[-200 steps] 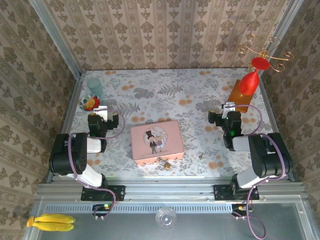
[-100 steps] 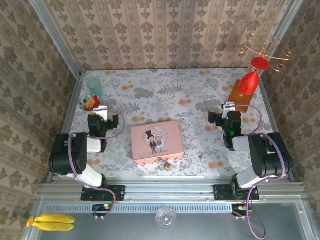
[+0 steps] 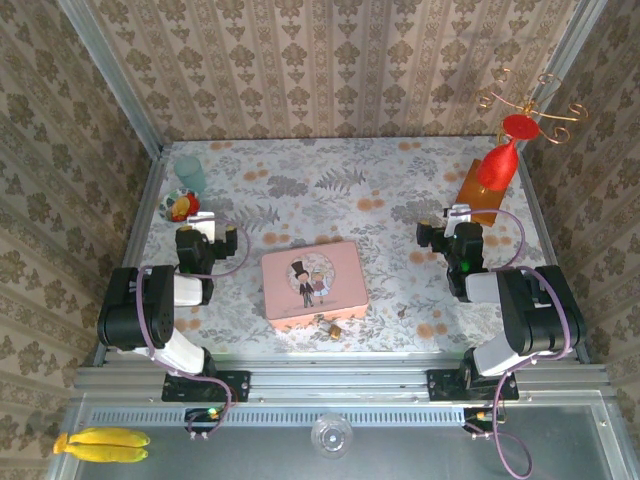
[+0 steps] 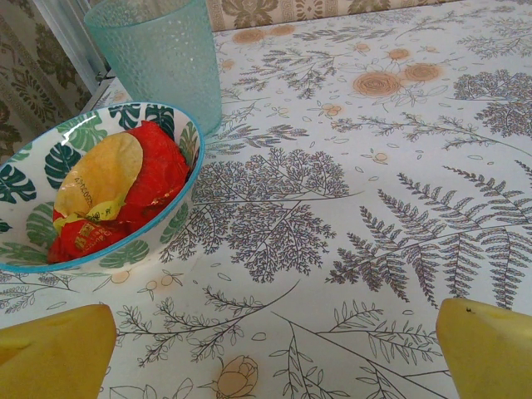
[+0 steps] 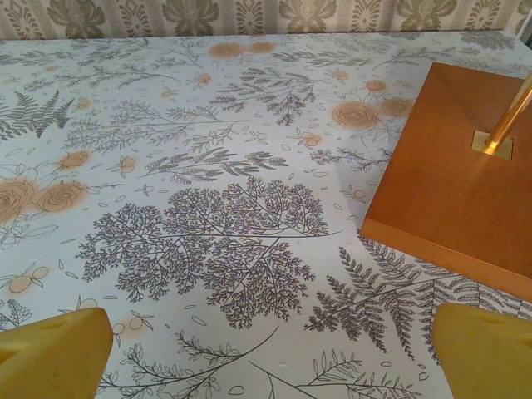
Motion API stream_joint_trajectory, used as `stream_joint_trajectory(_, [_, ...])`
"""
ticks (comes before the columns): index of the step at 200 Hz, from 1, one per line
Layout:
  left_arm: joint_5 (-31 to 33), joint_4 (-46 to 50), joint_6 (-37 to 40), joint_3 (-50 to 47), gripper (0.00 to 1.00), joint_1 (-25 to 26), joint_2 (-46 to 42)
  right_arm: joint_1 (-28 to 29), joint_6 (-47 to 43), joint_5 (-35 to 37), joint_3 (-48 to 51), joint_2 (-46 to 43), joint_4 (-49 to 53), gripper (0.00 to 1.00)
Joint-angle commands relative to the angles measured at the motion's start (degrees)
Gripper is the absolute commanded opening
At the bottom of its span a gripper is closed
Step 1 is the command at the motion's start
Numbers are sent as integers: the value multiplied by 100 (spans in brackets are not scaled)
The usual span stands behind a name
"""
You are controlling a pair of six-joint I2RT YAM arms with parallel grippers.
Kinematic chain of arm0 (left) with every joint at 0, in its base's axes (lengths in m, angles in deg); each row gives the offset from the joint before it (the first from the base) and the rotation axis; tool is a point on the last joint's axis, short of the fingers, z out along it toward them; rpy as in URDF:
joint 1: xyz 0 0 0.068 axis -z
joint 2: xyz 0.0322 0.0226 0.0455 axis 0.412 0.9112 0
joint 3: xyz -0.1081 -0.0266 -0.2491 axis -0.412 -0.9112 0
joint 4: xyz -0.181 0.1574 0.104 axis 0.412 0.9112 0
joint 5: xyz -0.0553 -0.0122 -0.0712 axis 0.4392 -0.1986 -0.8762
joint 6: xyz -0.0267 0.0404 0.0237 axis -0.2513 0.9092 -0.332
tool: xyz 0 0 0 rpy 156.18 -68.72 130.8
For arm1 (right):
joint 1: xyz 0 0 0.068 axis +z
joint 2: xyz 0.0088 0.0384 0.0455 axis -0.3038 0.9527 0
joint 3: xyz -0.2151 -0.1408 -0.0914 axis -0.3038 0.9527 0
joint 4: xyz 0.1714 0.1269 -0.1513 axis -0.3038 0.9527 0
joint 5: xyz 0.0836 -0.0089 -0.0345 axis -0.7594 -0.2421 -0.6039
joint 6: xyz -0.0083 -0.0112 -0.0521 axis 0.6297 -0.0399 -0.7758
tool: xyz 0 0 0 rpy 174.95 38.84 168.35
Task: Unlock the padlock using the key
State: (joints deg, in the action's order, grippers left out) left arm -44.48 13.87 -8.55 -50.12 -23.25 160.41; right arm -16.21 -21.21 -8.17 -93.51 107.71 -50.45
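The table (image 3: 400,180) wears a pale cloth printed with ferns and orange flowers, walled in by patterned paper. At its near edge stand the two arms, both folded back and low.

The left gripper (image 4: 266,353) hangs just above the cloth with its yellow fingertips (image 4: 54,353) spread to the picture's corners and nothing between them. The right gripper (image 5: 266,349) is the same: jaws wide apart, gripping nothing, bare cloth beneath.

In the middle lies the pink tin (image 3: 313,285), its lid showing a cartoon bride and groom; any lettering there is too small to make out. At the far right stands an ornament stand (image 3: 497,160), red-topped with gold wire curls, on an orange wooden base (image 5: 453,179) just ahead of the right gripper.

Ahead of the left gripper sits a leaf-patterned bowl (image 4: 50,241) holding a red and yellow wrapper (image 4: 108,187) – its print is too blurred to read – and behind it a teal tumbler (image 4: 158,50).

The padlock (image 3: 335,329) lies just beside the tin's near edge, toward its right corner. The key (image 3: 402,312) is a dark speck on the cloth, right of the tin and apart from the padlock – neither gripper is near either.
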Motion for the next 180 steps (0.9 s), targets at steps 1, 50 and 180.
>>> stream_joint_trajectory(1, [47, -18, -39, 107, 100, 28, -58, -33, -13, -91, -91, 8, -19, 100])
stream_joint_trajectory(50, [-323, 1011, 235, 79, 100, 262, -1255, 107, -307, -326, 34, -260, -32, 100])
stream_joint_trajectory(180, [-679, 5488, -3927, 889, 100, 578, -5406, 500, 3446, 1404, -1752, -4569, 6618, 100])
